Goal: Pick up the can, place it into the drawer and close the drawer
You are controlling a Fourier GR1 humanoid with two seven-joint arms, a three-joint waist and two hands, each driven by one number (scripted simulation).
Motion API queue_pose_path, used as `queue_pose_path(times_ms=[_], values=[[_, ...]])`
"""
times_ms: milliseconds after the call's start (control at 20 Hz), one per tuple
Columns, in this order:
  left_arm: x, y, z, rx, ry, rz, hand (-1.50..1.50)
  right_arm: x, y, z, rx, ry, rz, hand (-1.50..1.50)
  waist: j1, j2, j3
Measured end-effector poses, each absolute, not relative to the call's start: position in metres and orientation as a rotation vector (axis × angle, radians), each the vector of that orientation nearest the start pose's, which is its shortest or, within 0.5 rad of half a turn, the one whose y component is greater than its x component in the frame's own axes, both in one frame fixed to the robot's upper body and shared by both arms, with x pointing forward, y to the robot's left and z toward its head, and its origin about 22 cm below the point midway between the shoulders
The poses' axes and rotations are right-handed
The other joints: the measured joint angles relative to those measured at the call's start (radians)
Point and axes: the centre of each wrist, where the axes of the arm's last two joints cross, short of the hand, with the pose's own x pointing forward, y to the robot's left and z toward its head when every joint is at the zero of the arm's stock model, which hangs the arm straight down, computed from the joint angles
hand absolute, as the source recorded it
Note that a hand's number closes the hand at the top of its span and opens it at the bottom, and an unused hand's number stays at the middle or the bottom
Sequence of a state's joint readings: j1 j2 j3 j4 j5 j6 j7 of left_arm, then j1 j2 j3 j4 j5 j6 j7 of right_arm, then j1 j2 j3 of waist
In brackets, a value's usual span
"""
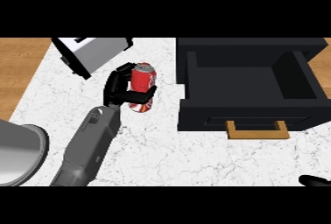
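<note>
Head view: on a white marbled table [194,153], the robot's left hand [123,87] has its black fingers curled around a red cylindrical metal can [143,85], left of an open black box-shaped drawer [249,118] with a tan wooden handle [256,130]. Only the fingertips of the right hand [315,180] show at the near right corner, so its state cannot be told. The can could clip the drawer's left wall if carried across too low.

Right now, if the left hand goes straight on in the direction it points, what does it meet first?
Probably the toaster. The left hand, curled round the can, points up the view towards the toaster's right end; heights are hard to judge.
</note>
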State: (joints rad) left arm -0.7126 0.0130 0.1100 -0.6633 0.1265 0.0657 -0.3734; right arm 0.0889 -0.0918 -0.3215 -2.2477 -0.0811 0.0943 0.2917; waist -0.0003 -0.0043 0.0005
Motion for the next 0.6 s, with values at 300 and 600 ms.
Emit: queue_pose_path(times_ms=[300,600], values=[[0.399,0.129,0.054,-0.158,-1.690,-0.058,1.50,0.168,-0.305,0.145,-0.293,-1.864,-0.063,-1.50,-0.001,-0.001,0.000],[0.404,0.095,0.124,-0.173,-1.711,-0.088,1.50,0.166,-0.304,0.150,-0.293,-1.871,-0.055,-1.50,-0.005,0.000,0.000]])
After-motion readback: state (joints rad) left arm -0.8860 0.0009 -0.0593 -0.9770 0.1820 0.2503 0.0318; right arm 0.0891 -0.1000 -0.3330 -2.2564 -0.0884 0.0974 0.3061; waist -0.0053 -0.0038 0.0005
